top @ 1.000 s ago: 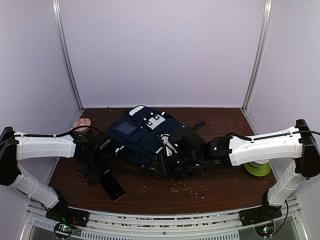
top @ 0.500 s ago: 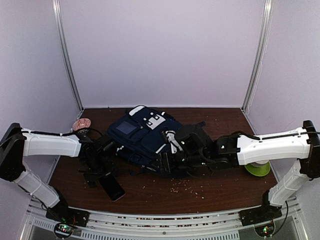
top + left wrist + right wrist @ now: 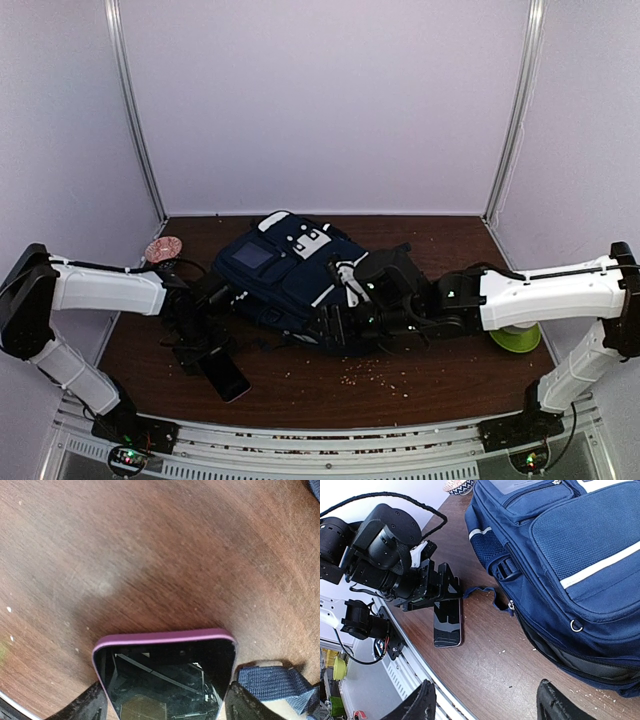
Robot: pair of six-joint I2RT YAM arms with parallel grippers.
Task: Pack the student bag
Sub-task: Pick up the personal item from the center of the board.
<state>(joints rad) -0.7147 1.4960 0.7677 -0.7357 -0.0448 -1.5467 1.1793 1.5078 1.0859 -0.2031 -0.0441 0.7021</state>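
Far L: patterned bowl (image 3: 163, 247) at the desk's (image 3: 440, 385) back corner. My L hand (image 3: 165, 706) sits low over a purple-cased phone (image 3: 447, 622) lying flat, one finger at each long edge; can't tell if they pinch it. Centre: navy student bag (image 3: 285, 270) lies on the desk, front pockets up. My R hand (image 3: 490, 700) is at its near-R side, fingers spread, empty. Far R: green obj (image 3: 515, 338).
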